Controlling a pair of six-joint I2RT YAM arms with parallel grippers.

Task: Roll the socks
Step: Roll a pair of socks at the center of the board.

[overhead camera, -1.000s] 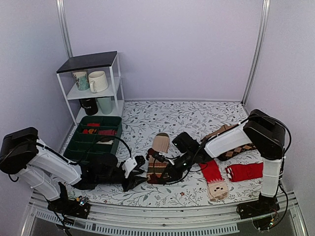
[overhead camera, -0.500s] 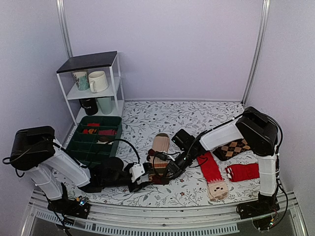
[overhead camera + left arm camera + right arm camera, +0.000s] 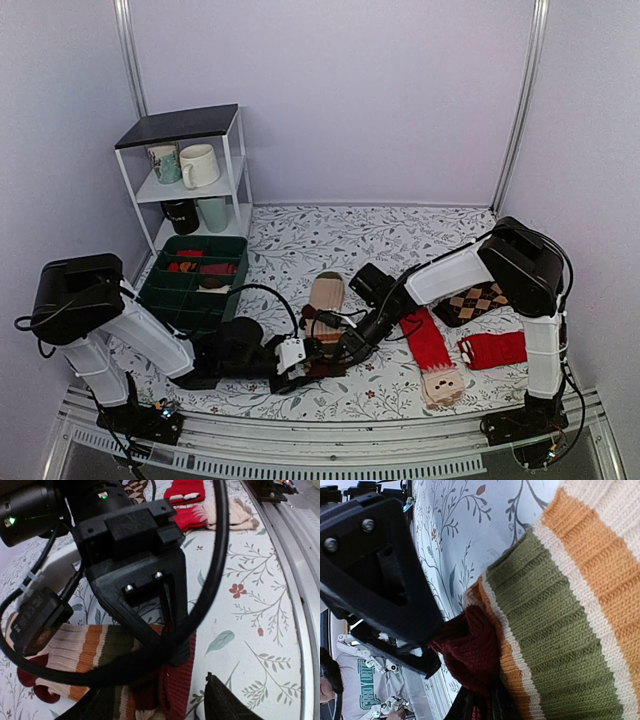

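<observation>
A striped sock [image 3: 323, 300] in cream, orange and green lies at the table's middle, with its dark red cuff [image 3: 320, 366] nearest the arms. My right gripper [image 3: 337, 348] is shut on that cuff [image 3: 470, 650], its thin fingers pinching the knit at the bottom of the right wrist view [image 3: 482, 704]. My left gripper [image 3: 297, 362] is open and low over the same cuff [image 3: 177, 690], one finger on each side of it [image 3: 160, 707]. The right gripper's black jaw shows in the left wrist view [image 3: 172, 650], pressed onto the sock [image 3: 75, 650].
Two red socks [image 3: 428, 345] [image 3: 495, 348] and an argyle sock [image 3: 480, 300] lie at the right. A green compartment tray [image 3: 165, 290] sits at the left, behind it a white shelf [image 3: 235, 160] with mugs. The table's metal front rail [image 3: 330, 440] is close.
My left arm has reached further right, bringing its gripper up to the sock's dark red cuff. My right gripper has shifted slightly right while holding the cuff.
</observation>
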